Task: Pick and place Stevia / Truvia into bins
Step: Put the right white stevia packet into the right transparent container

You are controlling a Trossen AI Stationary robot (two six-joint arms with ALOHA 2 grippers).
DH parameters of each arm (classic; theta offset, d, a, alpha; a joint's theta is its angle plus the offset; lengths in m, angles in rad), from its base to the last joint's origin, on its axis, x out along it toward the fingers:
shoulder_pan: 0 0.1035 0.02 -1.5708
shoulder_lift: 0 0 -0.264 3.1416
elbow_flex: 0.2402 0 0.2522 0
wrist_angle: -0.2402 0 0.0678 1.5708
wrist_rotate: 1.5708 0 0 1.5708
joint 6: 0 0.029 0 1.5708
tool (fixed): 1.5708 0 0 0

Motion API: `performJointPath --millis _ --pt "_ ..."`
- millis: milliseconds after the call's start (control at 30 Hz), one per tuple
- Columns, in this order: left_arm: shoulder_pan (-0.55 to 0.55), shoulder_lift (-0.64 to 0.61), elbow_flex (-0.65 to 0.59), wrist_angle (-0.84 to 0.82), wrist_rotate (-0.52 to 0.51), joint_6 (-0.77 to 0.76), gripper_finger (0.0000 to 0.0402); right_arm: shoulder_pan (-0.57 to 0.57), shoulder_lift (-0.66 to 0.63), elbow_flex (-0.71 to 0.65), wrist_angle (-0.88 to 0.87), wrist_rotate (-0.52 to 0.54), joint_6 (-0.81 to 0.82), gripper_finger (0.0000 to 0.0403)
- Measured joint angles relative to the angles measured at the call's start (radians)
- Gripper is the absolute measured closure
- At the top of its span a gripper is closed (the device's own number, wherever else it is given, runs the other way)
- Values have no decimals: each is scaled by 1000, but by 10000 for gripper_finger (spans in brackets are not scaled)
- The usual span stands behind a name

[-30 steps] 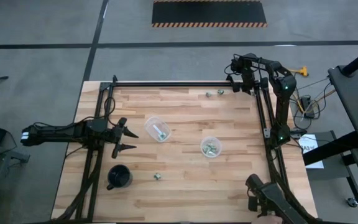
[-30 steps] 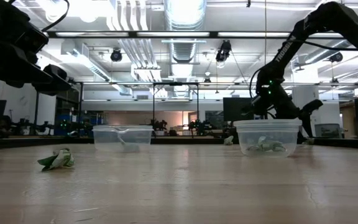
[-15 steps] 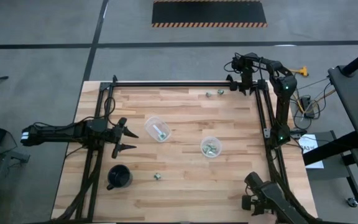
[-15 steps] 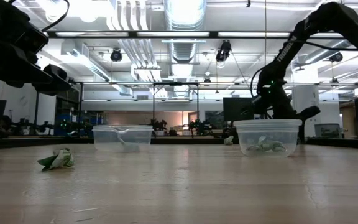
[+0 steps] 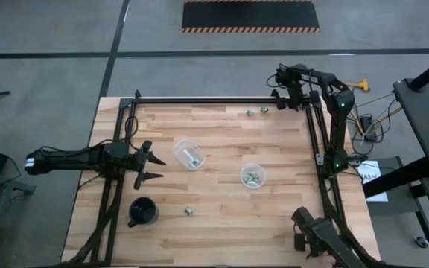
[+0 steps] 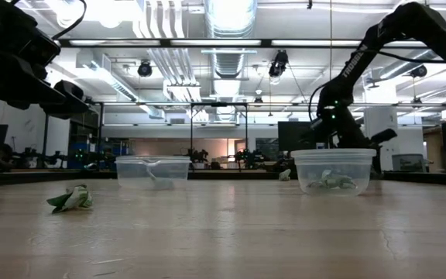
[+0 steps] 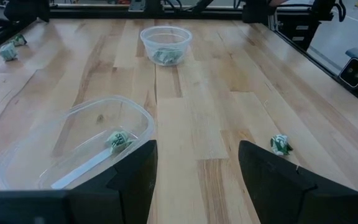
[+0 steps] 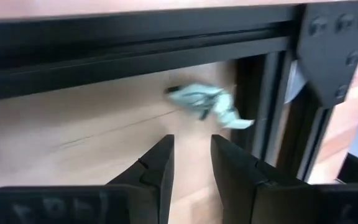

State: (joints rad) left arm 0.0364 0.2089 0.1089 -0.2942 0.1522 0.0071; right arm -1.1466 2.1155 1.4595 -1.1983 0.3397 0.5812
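Two clear bins stand on the wooden table: one (image 5: 188, 154) holds a single Stevia packet (image 7: 118, 140), the other (image 5: 252, 176) holds several. One loose packet (image 5: 188, 211) lies near the front, and two more (image 5: 249, 113) (image 5: 264, 110) lie by the far rail. My left gripper (image 5: 151, 165) is open and empty, left of the nearer bin (image 7: 79, 146). My right gripper (image 5: 283, 100) hovers at the far right corner. It is open by a narrow gap (image 8: 191, 158) just short of a crumpled packet (image 8: 207, 102), and touches nothing.
A black cup (image 5: 143, 212) stands at the front left. A black frame rail (image 5: 199, 100) runs along the far edge, and a post (image 8: 272, 106) stands close beside the packet. Another dark arm part (image 5: 319, 238) shows at the front right. Open wood lies between the bins and the front edge.
My right gripper has shifted a little toward the table's left at the far right corner. Its fingers still point steeply down. The packets and bins have stayed where they were.
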Motion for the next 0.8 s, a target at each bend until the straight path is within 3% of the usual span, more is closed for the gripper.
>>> performJointPath --millis 567,800 --pt "0 -1 0 1 0 0 193 -2 -2 4 20 5 26 307" --pt "0 -1 0 1 0 0 193 46 -2 -2 23 31 33 307"
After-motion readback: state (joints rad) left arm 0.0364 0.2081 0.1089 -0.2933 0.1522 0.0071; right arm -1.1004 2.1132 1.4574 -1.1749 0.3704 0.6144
